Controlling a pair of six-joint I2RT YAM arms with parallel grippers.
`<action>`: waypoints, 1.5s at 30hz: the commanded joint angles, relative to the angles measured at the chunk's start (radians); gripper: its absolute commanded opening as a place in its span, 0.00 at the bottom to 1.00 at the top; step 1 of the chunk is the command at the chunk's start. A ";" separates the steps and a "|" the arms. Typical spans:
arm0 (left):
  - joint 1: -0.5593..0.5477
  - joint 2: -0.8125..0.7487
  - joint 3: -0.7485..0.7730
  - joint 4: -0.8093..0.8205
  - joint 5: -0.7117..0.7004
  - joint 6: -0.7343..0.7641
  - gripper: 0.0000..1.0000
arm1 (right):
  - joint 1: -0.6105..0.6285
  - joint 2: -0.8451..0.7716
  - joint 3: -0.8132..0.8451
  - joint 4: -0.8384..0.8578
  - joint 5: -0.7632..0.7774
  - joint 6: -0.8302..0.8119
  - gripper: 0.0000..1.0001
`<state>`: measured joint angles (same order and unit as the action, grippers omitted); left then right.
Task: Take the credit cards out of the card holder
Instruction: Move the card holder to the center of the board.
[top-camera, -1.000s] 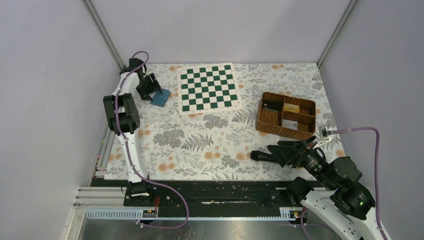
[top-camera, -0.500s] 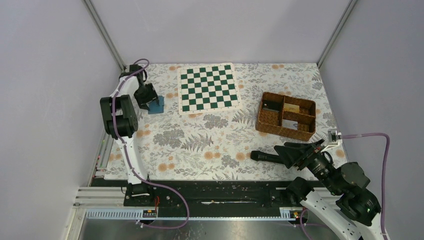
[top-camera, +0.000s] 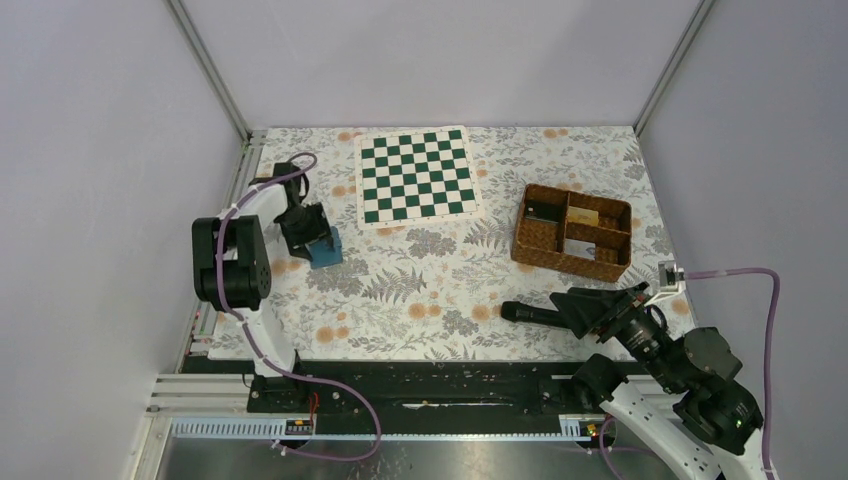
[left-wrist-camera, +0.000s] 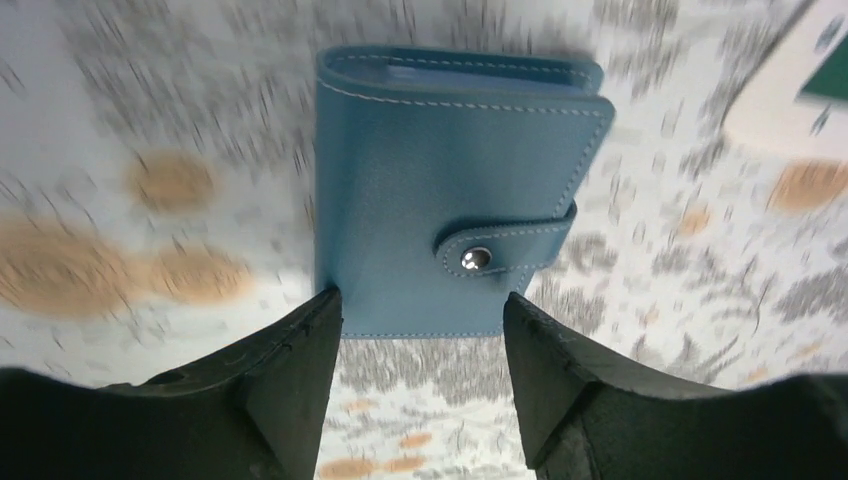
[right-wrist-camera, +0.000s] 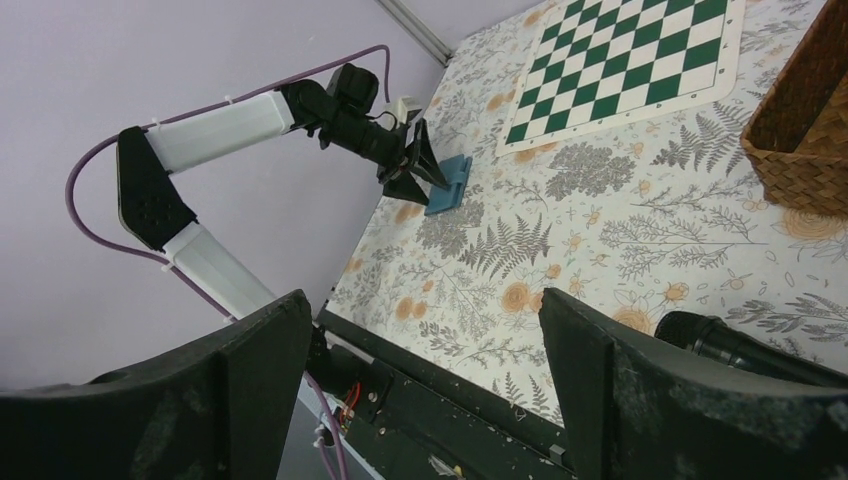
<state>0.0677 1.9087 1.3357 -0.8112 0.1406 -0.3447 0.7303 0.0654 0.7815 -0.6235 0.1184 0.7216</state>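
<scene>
The card holder (left-wrist-camera: 450, 200) is a blue folder, folded shut with its snap tab fastened. My left gripper (left-wrist-camera: 422, 318) is opening around its near end, one fingertip at each side edge. From above, the card holder (top-camera: 327, 250) is at the left side of the floral table, with the left gripper (top-camera: 312, 238) just behind it. The credit cards are hidden; none shows outside the closed folder. My right gripper (top-camera: 565, 303) hovers open and empty near the front right of the table. In its own view the right gripper (right-wrist-camera: 425, 385) looks across at the left arm and the card holder (right-wrist-camera: 447, 185).
A green-and-white chequered board (top-camera: 417, 175) lies at the back centre. A brown wicker basket (top-camera: 545, 255) with compartments stands at the right, small flat items inside. A black cylinder (top-camera: 525, 314) lies on the table just left of my right gripper.
My left gripper has carried the card holder from the back left corner toward the near side. The right arm shifted slightly to the right early on, then held still.
</scene>
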 joint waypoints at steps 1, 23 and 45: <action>-0.018 -0.148 -0.086 0.039 0.052 -0.017 0.62 | -0.006 -0.010 0.008 0.022 -0.038 0.030 0.90; 0.068 -0.006 -0.021 0.124 0.049 -0.113 0.53 | -0.005 0.042 0.033 -0.016 -0.115 -0.013 0.90; -0.278 -0.367 -0.591 0.533 0.188 -0.293 0.38 | -0.006 0.122 -0.031 -0.078 -0.137 0.015 0.88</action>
<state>-0.1440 1.5803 0.7982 -0.3298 0.3103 -0.6304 0.7303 0.1570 0.7715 -0.6849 -0.0204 0.7319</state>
